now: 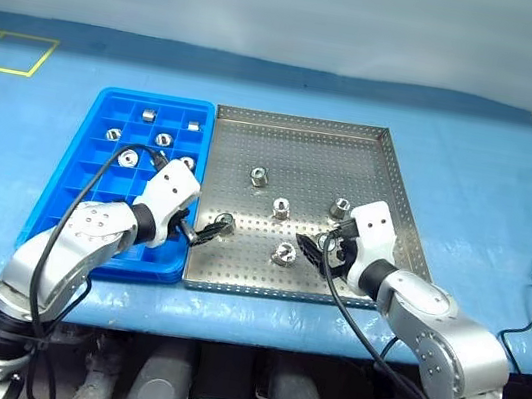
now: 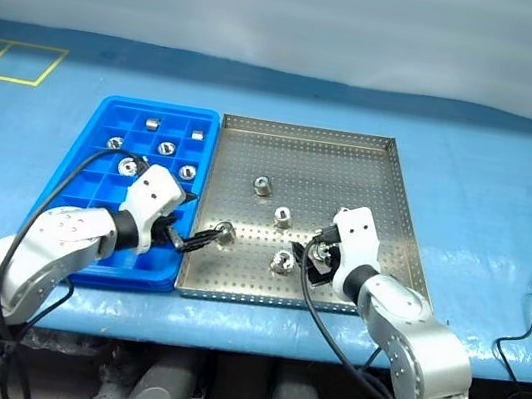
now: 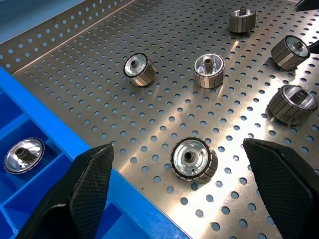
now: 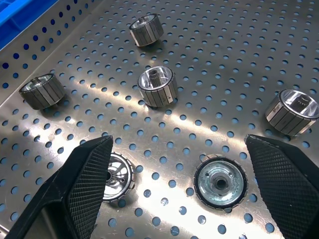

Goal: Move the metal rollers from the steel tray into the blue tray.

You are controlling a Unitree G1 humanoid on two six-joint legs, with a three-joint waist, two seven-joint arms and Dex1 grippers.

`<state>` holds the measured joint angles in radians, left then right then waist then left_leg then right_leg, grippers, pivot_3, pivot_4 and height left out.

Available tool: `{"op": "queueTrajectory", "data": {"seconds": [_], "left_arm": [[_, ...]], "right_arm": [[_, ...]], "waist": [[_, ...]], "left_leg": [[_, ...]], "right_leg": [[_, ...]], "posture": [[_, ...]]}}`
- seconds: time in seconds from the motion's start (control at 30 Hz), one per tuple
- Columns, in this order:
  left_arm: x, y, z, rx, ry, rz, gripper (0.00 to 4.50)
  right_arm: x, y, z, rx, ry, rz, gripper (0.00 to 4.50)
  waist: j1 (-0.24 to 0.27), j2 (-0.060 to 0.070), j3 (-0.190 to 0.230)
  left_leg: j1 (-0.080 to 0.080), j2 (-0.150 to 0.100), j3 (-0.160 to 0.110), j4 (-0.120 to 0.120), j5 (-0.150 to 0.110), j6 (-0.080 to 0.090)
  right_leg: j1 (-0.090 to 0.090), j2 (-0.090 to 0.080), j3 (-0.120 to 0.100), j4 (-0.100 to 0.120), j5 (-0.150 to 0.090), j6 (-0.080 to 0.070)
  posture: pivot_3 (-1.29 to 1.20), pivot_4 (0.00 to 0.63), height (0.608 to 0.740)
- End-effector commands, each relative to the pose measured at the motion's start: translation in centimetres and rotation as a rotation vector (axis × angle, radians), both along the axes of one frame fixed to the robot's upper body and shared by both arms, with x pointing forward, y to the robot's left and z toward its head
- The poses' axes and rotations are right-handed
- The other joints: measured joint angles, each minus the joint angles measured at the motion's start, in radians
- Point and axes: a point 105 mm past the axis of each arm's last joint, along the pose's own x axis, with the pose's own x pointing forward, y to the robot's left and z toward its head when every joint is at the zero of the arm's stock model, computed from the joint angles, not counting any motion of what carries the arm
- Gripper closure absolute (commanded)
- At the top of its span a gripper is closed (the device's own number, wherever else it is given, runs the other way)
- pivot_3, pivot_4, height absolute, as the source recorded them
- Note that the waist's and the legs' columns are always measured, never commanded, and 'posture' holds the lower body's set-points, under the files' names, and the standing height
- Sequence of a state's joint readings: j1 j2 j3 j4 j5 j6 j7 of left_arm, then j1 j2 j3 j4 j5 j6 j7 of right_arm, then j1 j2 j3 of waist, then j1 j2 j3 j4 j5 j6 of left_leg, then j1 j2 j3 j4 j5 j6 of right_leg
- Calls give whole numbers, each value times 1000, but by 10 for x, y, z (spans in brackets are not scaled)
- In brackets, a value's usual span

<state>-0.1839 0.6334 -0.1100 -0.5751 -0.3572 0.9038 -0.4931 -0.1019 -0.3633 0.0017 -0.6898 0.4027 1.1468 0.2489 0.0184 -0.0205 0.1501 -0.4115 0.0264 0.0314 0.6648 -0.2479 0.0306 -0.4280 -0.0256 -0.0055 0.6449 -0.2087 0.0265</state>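
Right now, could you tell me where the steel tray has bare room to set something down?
The steel tray's far half, behind the rollers, is bare, right up to its far rim. The near half is crowded: rollers lie scattered between the left gripper and right gripper, both open.

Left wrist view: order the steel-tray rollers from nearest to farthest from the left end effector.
1. Roller lying flat between the open fingers of the left end effector.
2. Roller near the blue tray and the middle roller: too close to call.
3. Far upright roller, deepest on the steel tray.
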Motion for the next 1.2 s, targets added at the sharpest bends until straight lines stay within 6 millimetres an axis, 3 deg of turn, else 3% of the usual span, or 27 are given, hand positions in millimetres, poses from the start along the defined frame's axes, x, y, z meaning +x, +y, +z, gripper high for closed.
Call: {"op": "queueTrajectory", "data": {"seconds": [0.03,0.3,0.47,0.63,0.8,1.1,1.2], "left_arm": [[-1,-4,8,8,-39,-31,0],[3,-5,7,33,-14,-65,0],[9,-16,9,79,43,-181,0],[28,-28,10,139,100,-270,0],[43,-29,-5,232,172,-315,0],[50,-25,-24,365,245,-390,0],[50,-26,-27,400,253,-426,593]], "right_arm": [[0,1,11,-8,-53,6,16],[1,4,11,-8,-54,10,16],[2,6,11,-2,-57,10,16],[1,7,10,9,-60,4,16],[-1,8,8,15,-60,-8,16],[-5,12,4,36,-50,-18,16],[-5,13,4,38,-50,-15,0]], "waist": [[0,0,0],[2,0,0],[1,0,0],[0,0,0],[-6,0,0],[-8,0,0],[-8,0,0]], "left_leg": [[0,0,0,0,0,0],[0,0,0,0,0,0],[0,0,0,1,0,0],[0,-1,1,1,0,0],[0,-1,1,1,0,1],[-1,0,1,2,0,1],[-1,0,2,2,0,1]], "right_leg": [[0,0,0,0,0,0],[0,0,0,0,0,0],[0,0,0,1,0,0],[0,1,0,0,1,2],[0,1,1,0,2,4],[-1,2,2,0,3,5],[-1,2,2,1,2,4]], "posture": [[54,150,740],[55,150,740],[52,150,740],[44,150,740],[21,150,740],[7,150,740],[4,150,740]]}}
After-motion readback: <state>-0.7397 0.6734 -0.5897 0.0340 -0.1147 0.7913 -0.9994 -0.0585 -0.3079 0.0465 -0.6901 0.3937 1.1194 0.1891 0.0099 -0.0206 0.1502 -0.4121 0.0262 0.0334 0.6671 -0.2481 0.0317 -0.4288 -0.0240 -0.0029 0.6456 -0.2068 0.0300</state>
